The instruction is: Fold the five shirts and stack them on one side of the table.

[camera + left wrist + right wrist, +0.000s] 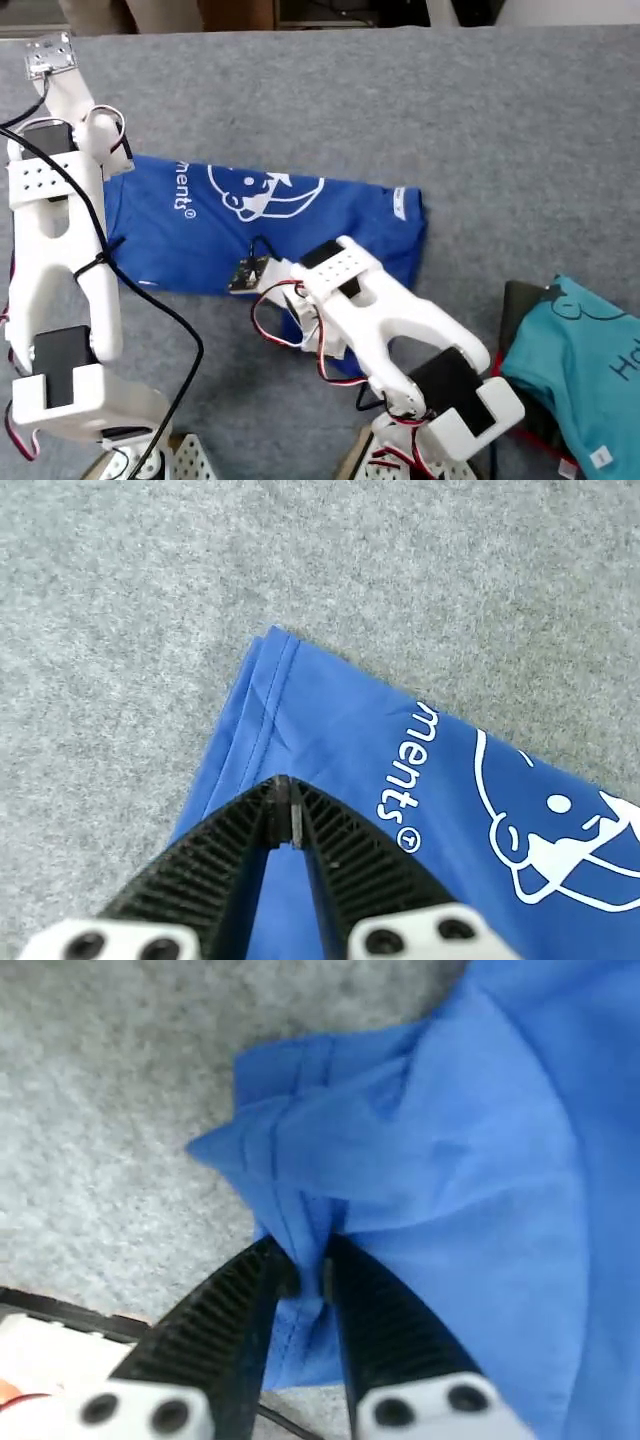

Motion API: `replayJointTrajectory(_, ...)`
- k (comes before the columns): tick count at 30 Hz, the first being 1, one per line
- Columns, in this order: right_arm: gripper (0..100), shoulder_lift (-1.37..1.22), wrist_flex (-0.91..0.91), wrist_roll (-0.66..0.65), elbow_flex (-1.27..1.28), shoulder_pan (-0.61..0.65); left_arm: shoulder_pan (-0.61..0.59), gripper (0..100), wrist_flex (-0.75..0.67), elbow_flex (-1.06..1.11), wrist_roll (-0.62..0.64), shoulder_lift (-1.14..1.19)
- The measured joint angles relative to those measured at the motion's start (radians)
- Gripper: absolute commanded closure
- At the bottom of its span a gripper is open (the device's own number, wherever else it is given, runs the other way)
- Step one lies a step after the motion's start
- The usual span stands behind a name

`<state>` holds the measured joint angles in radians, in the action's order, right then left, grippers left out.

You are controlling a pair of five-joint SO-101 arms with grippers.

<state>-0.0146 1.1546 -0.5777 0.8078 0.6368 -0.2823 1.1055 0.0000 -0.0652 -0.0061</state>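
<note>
A blue shirt point(270, 225) with a white print lies spread across the middle of the grey table. My left gripper point(285, 815) is at the shirt's left end point(330, 730), close to the hemmed corner, shut with its tips above the cloth. At the shirt's near edge my right gripper point(310, 1270) is shut on a bunched fold of the blue shirt point(450, 1160). In the high view the right arm point(380, 320) covers that fold, and a bit of blue cloth point(345, 362) shows beneath it.
A teal shirt point(580, 345) lies at the right edge of the table on a dark item point(518, 305). Grey carpet-like cloth point(450, 110) covers the table, with open room behind and to the right of the blue shirt.
</note>
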Motion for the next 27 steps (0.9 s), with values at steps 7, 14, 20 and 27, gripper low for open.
replayJointTrajectory(7, 99.4, 0.003, 0.114, 0.029, -0.095, -0.052, -0.003, 98, 0.0, 0.0, 0.0, 0.0)
replayJointTrajectory(14, 99.4, -0.011, 0.313, -0.026, -0.4, -0.164, -0.003, 98, 0.0, 0.0, 0.0, 0.0)
replayJointTrajectory(20, 99.4, -0.175, 0.425, -0.115, -0.738, -0.247, -0.003, 98, 0.0, 0.0, 0.0, 0.0)
replayJointTrajectory(27, 99.4, -0.427, 0.56, -0.196, -1.149, -0.25, -0.003, 98, 0.0, 0.0, 0.0, 0.0)
